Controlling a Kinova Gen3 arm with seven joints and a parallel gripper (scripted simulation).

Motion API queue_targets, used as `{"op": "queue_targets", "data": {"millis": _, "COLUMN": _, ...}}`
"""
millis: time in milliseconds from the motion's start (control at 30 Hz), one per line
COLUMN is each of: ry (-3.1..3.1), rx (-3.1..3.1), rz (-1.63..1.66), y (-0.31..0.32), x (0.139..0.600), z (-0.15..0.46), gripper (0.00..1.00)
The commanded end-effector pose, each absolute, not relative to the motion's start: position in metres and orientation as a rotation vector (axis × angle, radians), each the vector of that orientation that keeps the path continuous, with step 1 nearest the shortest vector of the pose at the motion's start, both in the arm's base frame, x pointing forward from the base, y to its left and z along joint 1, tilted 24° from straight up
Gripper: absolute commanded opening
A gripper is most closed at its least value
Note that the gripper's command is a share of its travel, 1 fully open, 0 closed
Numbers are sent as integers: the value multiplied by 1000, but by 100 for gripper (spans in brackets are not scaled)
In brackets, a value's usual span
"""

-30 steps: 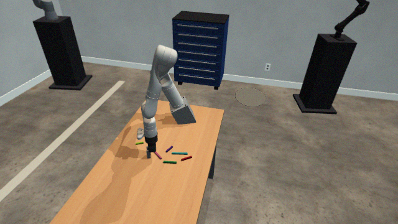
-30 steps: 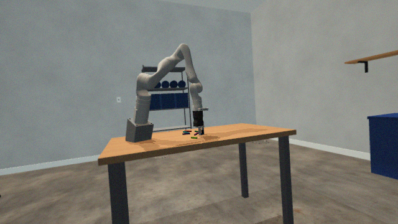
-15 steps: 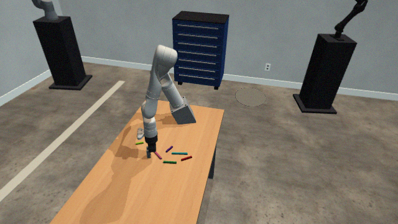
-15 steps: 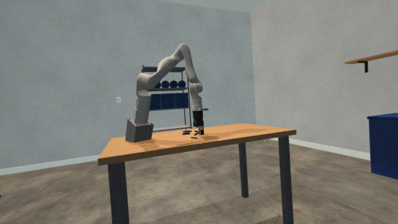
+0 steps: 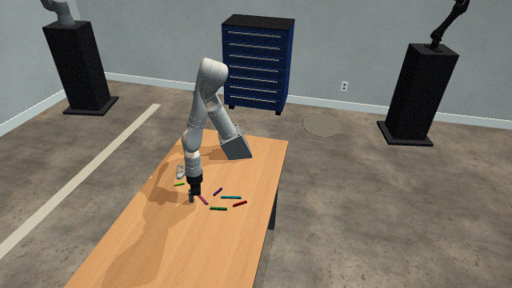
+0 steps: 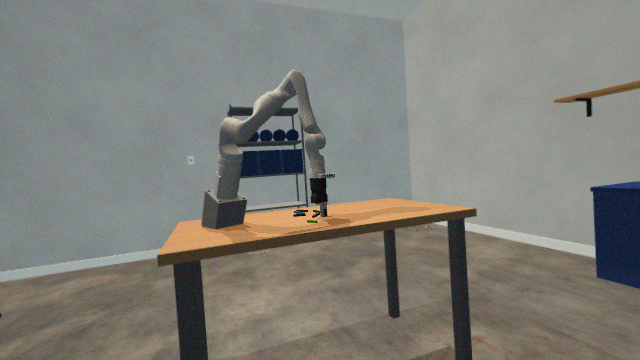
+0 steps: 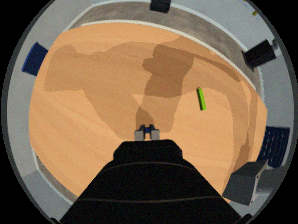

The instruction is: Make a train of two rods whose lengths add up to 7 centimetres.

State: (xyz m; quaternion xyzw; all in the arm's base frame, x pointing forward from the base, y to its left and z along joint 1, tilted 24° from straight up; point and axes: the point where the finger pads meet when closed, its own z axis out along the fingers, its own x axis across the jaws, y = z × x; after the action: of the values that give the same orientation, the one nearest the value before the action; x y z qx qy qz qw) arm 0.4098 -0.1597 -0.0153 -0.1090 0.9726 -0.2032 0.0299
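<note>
blue drawer cabinet (image 5: 258, 64) behind, pink rod (image 5: 203, 199) beside gripper (image 5: 191, 197) (image 6: 324, 210) (image 7: 147, 134)
</note>
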Motion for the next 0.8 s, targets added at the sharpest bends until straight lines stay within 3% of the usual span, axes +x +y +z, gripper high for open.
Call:
{"op": "queue_targets", "data": {"millis": 0, "ry": 2998, "rx": -336, "rz": -626, "y": -159, "x": 410, "z": -15, "gripper": 24}}
{"op": "queue_targets", "data": {"millis": 767, "ry": 2997, "rx": -336, "rz": -626, "y": -158, "x": 410, "z": -10, "gripper": 24}}
